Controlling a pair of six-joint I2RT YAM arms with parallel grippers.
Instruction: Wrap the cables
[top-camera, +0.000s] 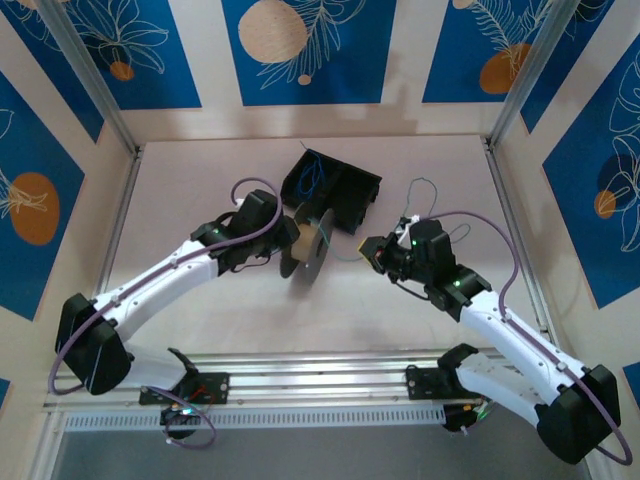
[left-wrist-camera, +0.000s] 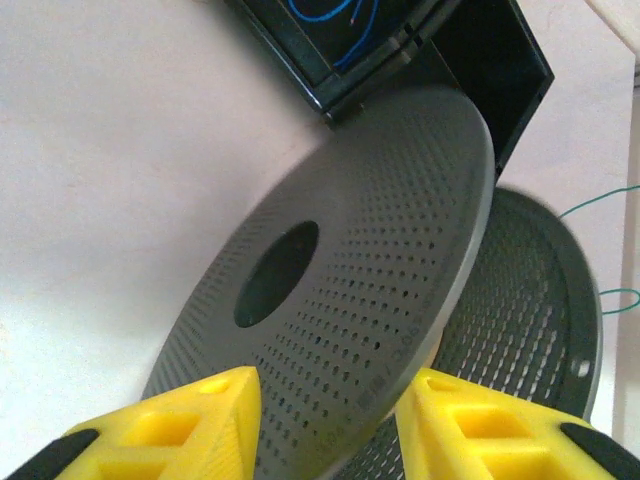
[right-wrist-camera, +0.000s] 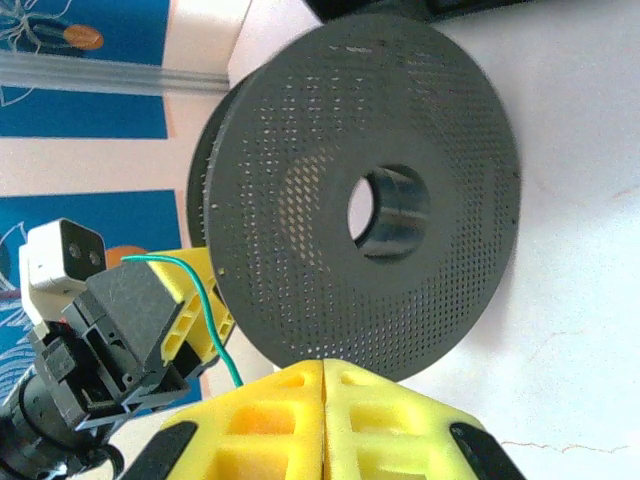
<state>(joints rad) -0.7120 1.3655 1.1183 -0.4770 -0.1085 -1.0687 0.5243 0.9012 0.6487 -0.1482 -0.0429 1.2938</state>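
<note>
A dark perforated spool (top-camera: 308, 250) stands on edge mid-table between both grippers. My left gripper (top-camera: 283, 243) straddles its near flange (left-wrist-camera: 350, 300): the yellow fingers (left-wrist-camera: 332, 378) stand apart, one on the flange's face, one behind its rim. My right gripper (right-wrist-camera: 323, 365) is shut just to the right of the spool (right-wrist-camera: 370, 200). A thin green cable (right-wrist-camera: 205, 300) runs from the spool's far side down under its left finger. The cable's loose end (top-camera: 422, 186) loops on the table behind my right gripper (top-camera: 377, 254). Blue cables (left-wrist-camera: 320, 12) lie in the black tray (top-camera: 350, 190).
The black tray (left-wrist-camera: 500, 70) sits right behind the spool, almost touching it. Aluminium frame posts and patterned walls close in the table on three sides. Bare table lies left of the left arm and in front of the spool.
</note>
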